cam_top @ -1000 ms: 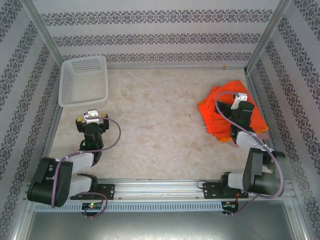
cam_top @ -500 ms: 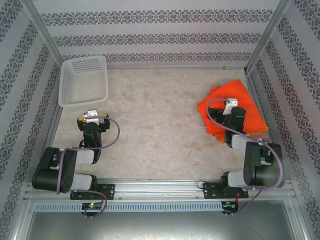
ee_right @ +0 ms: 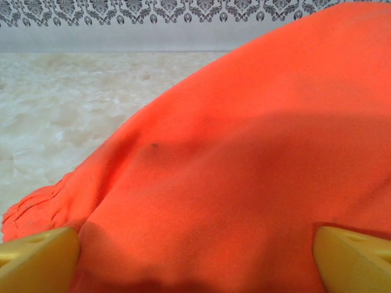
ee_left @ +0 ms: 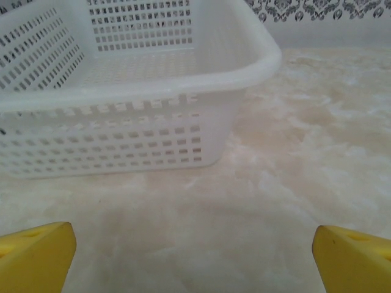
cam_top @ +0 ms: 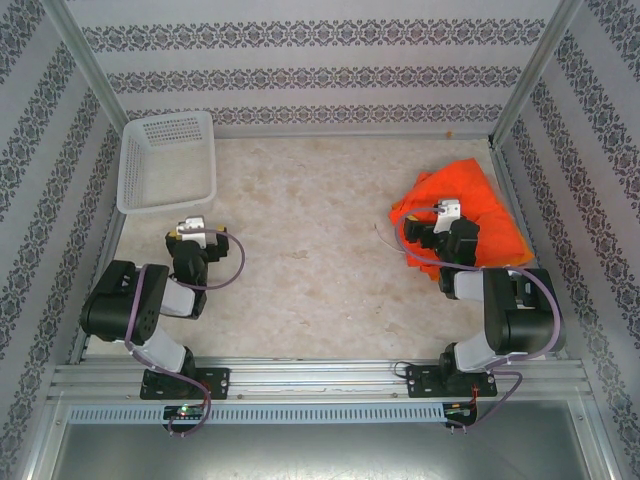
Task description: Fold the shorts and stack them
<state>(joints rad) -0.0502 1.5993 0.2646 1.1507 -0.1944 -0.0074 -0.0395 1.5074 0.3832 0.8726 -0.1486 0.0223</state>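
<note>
The shorts point(cam_top: 487, 215) are a wrinkled bright orange heap at the table's right side, close to the right wall. My right gripper point(cam_top: 443, 213) sits over the heap's left part. In the right wrist view its jaws stand wide apart, the yellow fingertips point(ee_right: 36, 261) low in the corners and orange shorts point(ee_right: 244, 152) spread under and ahead of the right gripper point(ee_right: 195, 268); nothing is pinched. My left gripper point(cam_top: 188, 231) is on the left, just short of the basket, open over bare tabletop in the left wrist view point(ee_left: 195, 262).
A white perforated basket point(cam_top: 127, 172) stands at the back left; its near rim point(ee_left: 153, 88) faces the left gripper. Patterned walls and metal posts close in the table on three sides. Both arms are folded back near their bases.
Both grippers have come down a little. The right gripper slid left and nearer over the orange heap, which has shifted slightly left. Both grippers stayed open.
</note>
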